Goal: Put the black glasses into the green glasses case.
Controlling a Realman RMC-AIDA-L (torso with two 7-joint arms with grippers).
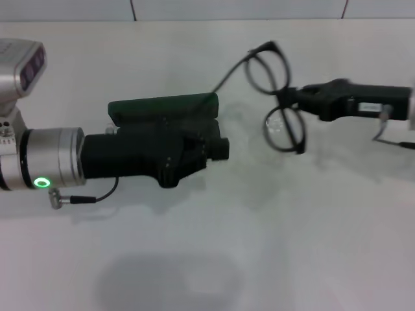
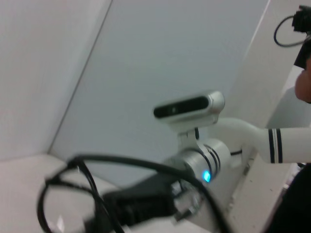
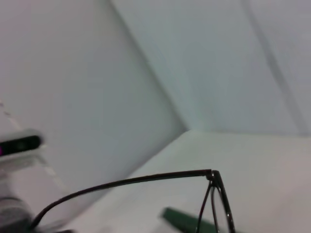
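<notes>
Black glasses [image 1: 277, 97] pinched in right tool [image 1: 290, 98].

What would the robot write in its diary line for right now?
right end effector: shut on black glasses, held above table | left end effector: above green glasses case | glasses not in case yet

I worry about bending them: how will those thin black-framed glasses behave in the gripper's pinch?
The thin black-framed glasses look light: the right gripper holds them aloft by the bridge alone. Their slim temple arm juts out unsupported toward the dark green case, so it probably flexes or snags easily. The narrow bridge hold might let them pivot.
</notes>
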